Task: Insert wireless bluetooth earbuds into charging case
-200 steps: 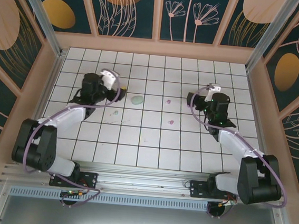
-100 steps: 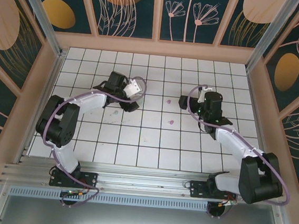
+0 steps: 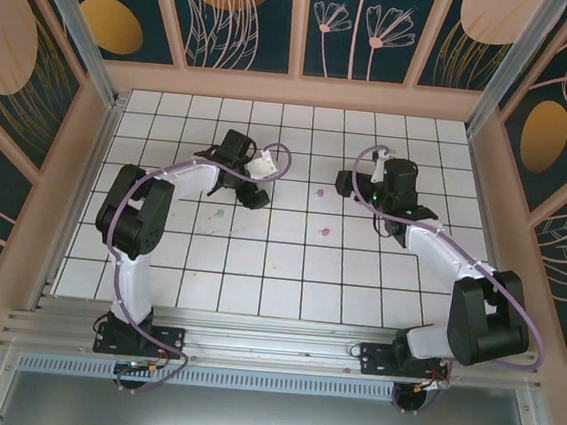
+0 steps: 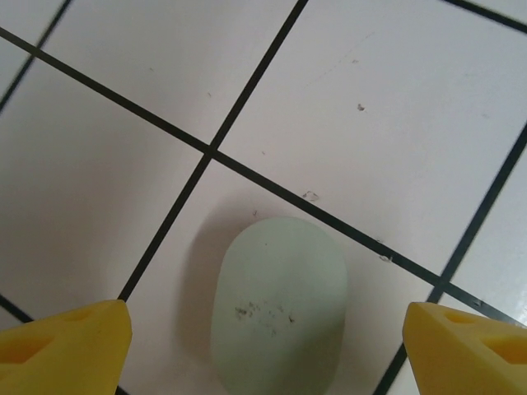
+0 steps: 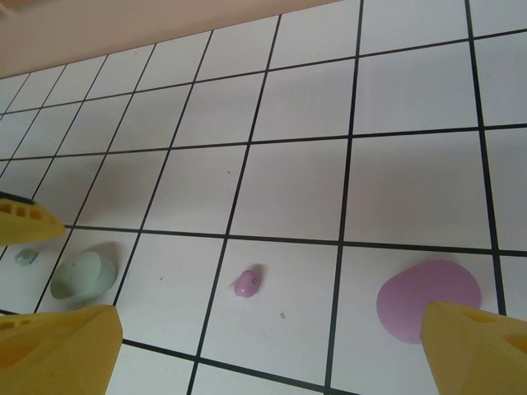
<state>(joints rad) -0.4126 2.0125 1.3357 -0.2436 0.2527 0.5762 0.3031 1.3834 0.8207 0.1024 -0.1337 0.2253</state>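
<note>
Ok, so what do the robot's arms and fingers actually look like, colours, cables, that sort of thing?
The left arm and right arm look alike: white shells between bulky black joints, with a thin lilac cable looping loosely along each. The fingers are bright yellow, blocky wedges with shallow hollow recesses.

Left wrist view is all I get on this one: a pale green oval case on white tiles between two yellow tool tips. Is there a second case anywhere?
Observer: Yes, the right wrist view shows a purple-pink case on the tiles, right of the mint case.
Operator: Any earbuds loose?
Observer: One purple-pink earbud lies on a tile between the two cases, touching neither.
Operator: And the right tool?
Observer: It is open above the tiles near the purple-pink case, holding nothing.
</note>
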